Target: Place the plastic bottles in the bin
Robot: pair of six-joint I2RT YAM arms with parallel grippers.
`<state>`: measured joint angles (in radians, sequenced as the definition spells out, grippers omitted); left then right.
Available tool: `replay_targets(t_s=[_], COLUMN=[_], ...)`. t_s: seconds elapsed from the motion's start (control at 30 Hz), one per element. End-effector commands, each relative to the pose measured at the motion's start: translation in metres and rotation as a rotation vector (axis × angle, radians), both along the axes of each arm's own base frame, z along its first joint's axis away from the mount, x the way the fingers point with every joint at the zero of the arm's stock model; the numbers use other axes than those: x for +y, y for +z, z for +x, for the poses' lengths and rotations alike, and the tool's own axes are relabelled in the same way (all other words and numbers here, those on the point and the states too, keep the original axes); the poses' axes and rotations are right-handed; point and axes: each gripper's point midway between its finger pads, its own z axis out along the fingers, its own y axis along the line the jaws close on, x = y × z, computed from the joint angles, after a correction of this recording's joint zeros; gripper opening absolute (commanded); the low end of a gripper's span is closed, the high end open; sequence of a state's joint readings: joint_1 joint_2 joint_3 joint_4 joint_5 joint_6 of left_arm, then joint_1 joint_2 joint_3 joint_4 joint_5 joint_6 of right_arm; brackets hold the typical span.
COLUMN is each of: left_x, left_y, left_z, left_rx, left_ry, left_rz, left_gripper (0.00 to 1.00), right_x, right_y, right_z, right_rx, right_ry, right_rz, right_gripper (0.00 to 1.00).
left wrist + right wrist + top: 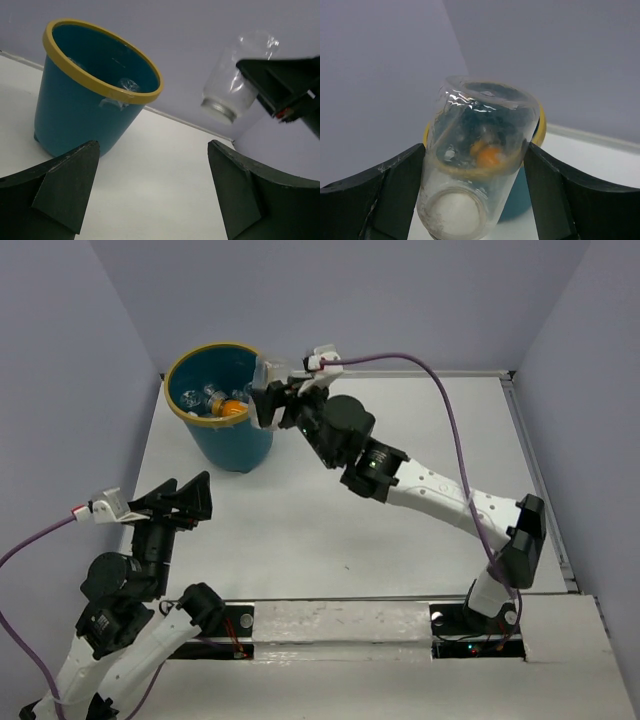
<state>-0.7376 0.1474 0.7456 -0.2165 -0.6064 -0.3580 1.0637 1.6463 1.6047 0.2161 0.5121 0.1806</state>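
Up by bin (235, 445) rim, on its right, pinching clear bottle (480, 150) in right gripper (272, 390), with left gripper (152, 145) spread and empty: seemingly mid-carry, next needing a short shift over the opening, then parting jaws to drop it in.

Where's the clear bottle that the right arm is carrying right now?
The clear bottle is in the air, gripped by the right hand, at the right edge of the rim of the teal bin, far left in the top view.
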Motion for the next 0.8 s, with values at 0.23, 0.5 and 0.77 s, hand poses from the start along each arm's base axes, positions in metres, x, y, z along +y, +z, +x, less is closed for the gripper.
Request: replay_targets(t_s=[0.23,0.5,0.77], left_x=[-0.001,-0.007,-0.012], left_y=[-0.001,-0.004,-0.010], left_z=[0.009,0.013,0.020], left_rx=[0.013,0.029,0.061], left_ry=[0.033,0.022,0.031], left_rz=[-0.017,-0.003,0.032], left_gripper=[0.99,0.99,0.99], right_x=[0.070,0.085,0.048], right_y=[0.094,0.075,0.063], right_z=[0.100,0.113,0.076], right_rx=[-0.438,-0.422,-0.338], right_ry=[-0.018,0.121,0.168], right_rz=[-0.012,0.056,0.033], right_gripper=[0.23,0.98,0.99])
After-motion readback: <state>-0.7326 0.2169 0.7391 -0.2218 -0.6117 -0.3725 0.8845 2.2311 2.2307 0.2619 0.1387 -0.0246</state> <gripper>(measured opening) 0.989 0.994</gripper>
